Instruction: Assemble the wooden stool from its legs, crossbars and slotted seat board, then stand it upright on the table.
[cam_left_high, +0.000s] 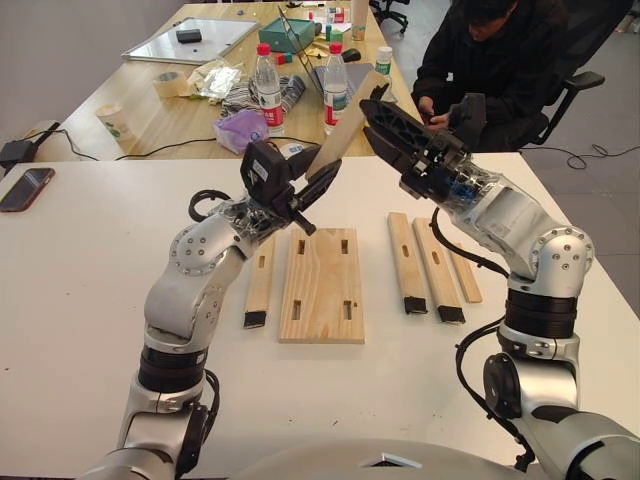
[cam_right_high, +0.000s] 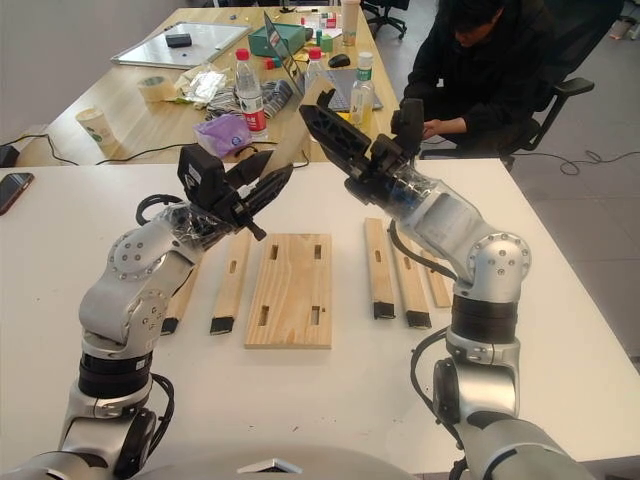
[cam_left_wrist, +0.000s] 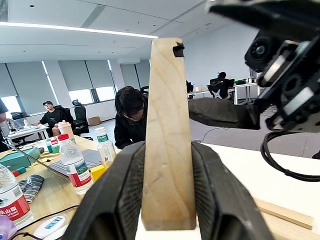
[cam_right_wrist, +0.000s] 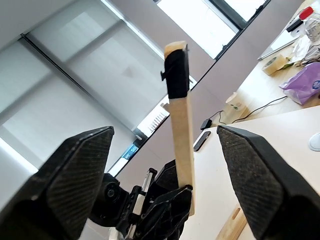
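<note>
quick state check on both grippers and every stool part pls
left gripper, shut on held crossbar
held crossbar, raised off the table, tilted
right gripper, open, fingers apart either side of the held crossbar
seat board, flat on table, slots empty
left-side legs, two, lying loose
right-side pieces, three, lying loose

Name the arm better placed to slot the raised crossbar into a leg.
Left. The left hand is shut on the crossbar near the seat board; the right hand is open by the crossbar's top, gripping nothing.
</note>
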